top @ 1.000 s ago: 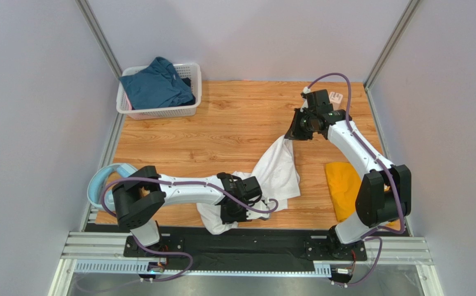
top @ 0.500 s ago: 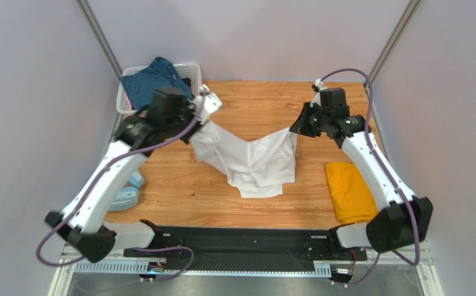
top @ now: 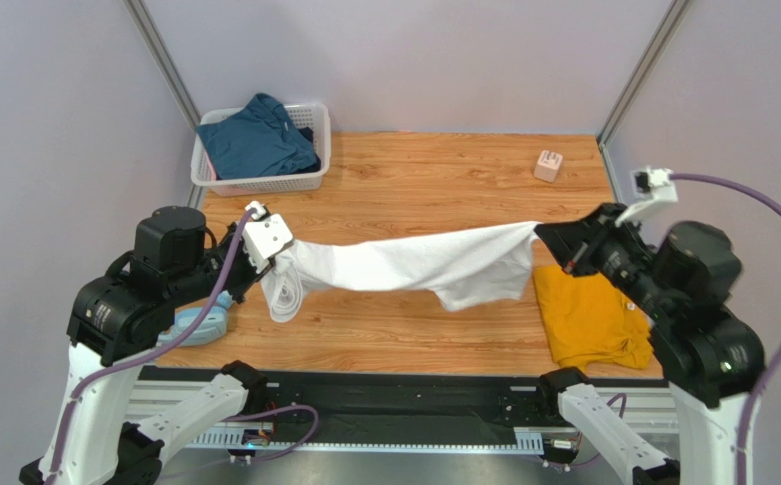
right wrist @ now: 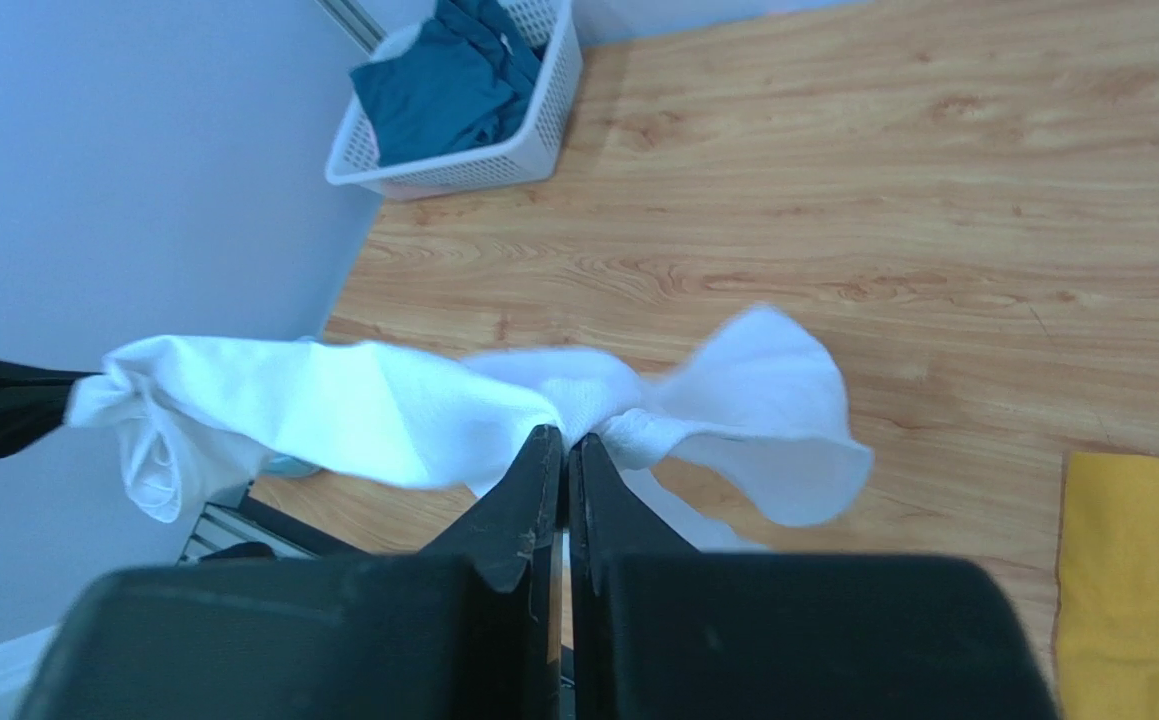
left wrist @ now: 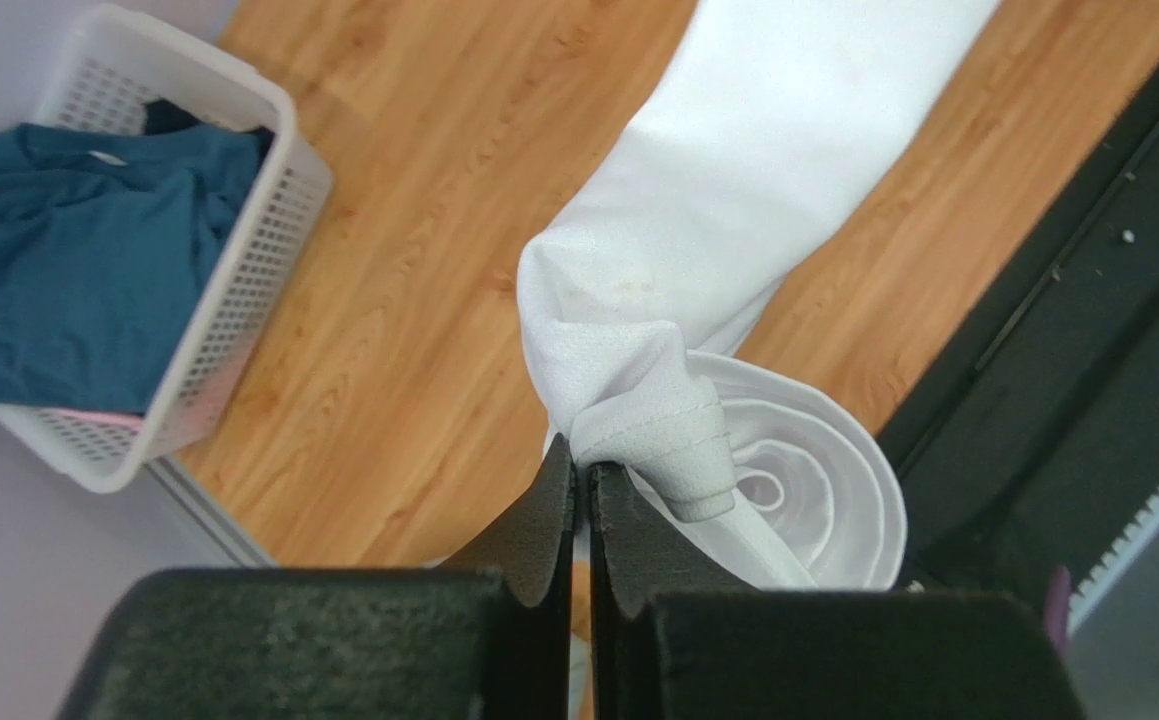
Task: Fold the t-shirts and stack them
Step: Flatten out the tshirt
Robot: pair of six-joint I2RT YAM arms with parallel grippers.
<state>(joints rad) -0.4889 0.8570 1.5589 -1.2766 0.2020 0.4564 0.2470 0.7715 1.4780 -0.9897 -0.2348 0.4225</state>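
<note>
Fingers (left wrist: 540, 518) of the left gripper (left wrist: 582, 465) pinch one end of the white t-shirt (top: 404, 261); far behind, the teal t-shirt (top: 252, 141) sits bunched in the basket (top: 263, 185). White cloth spans midair to the right gripper (right wrist: 564, 443), nipping its other end. Near right, the yellow t-shirt (top: 587, 318) lies apparently folded; several remain.

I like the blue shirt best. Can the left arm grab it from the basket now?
Probably not yet. The left gripper is shut on the white shirt, stretched across to the right gripper. Nothing blocks the blue shirt in the basket, though.
</note>
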